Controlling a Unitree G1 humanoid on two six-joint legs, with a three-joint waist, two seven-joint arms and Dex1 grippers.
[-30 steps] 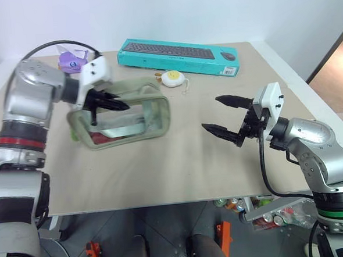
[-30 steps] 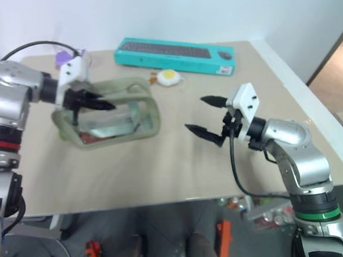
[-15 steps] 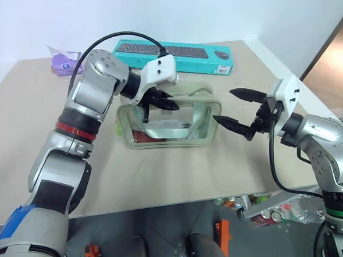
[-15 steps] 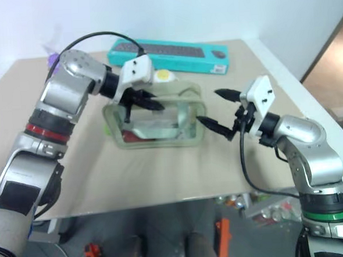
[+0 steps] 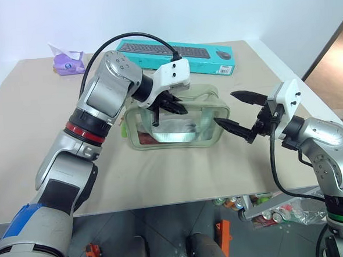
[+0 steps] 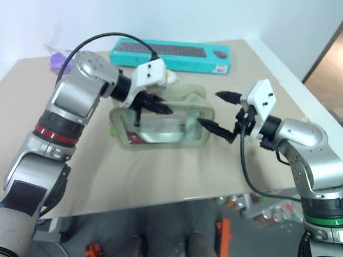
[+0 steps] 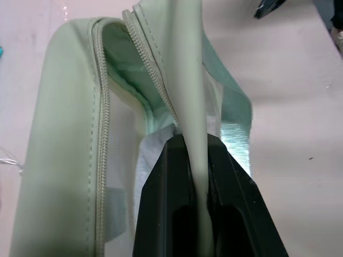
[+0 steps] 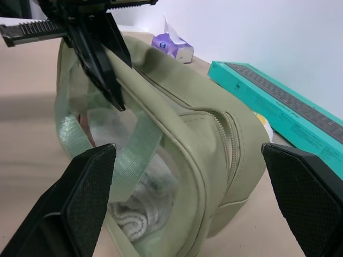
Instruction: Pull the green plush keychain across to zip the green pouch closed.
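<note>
Beige tabletop point(image 5: 180, 174), white wall behind. So the green pouch point(image 5: 174, 123) sits right between the two arms, long axis running from one gripper toward the other. The left gripper point(image 5: 171, 105) is clamped shut on a pale green strip of the pouch, at its top edge. The right gripper point(image 5: 237, 110), fingers spread wide and empty, sits just off the pouch's other end, so my guess is it's the farther one for the pull. Zipper looks partly open from the right wrist. Can just make out a bit of green, likely the plush keychain, at the pouch's left end. Teal keyboard box point(image 5: 178, 53) is well behind.
</note>
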